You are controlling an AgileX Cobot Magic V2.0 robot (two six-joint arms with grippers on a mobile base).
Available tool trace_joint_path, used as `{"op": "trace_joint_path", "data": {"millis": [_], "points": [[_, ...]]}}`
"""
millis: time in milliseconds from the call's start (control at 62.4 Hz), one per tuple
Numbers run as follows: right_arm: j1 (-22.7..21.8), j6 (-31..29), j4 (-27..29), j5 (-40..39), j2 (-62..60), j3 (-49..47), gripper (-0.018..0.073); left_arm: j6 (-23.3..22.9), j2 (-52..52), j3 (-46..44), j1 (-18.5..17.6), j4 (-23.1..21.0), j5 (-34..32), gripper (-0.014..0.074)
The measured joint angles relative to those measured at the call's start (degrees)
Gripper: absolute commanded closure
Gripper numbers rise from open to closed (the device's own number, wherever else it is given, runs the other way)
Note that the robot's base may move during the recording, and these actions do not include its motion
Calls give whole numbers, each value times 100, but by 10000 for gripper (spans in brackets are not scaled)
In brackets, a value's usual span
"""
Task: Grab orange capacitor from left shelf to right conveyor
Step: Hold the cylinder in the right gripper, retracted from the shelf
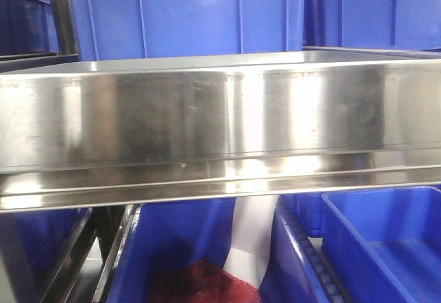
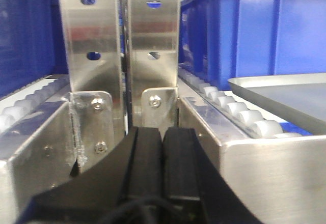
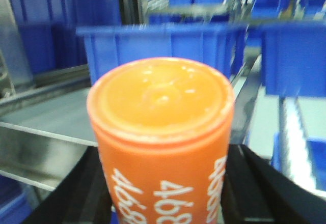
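Observation:
In the right wrist view the orange capacitor [image 3: 162,147] fills the middle, flat top toward the camera, white "4680" numerals on its side. My right gripper [image 3: 161,193] is shut on it, a black finger [image 3: 84,193] on each side. The stainless-steel shelf [image 1: 207,117] spans the front view with its tall reflective lip; a part of it also shows at the left of the right wrist view [image 3: 41,127]. My left gripper [image 2: 163,158] is shut and empty, its black pads together in front of two metal uprights. The conveyor is in view in both wrist views.
Blue plastic bins [image 1: 386,241] stand below and behind the shelf [image 1: 186,14]. In the left wrist view roller tracks [image 2: 239,114] run either side of the steel uprights [image 2: 122,46], with a grey tray [image 2: 285,94] at right. More blue bins [image 3: 168,43] stand beyond the capacitor.

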Motion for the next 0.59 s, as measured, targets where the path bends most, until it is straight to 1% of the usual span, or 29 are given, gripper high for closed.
{"op": "trace_joint_path", "data": {"millis": [240,593], "points": [[11,0,10,-292,32,3,502,0,0,0,0,0,0,701],[11,0,10,-317,32,13,502,0,0,0,0,0,0,701]]}}
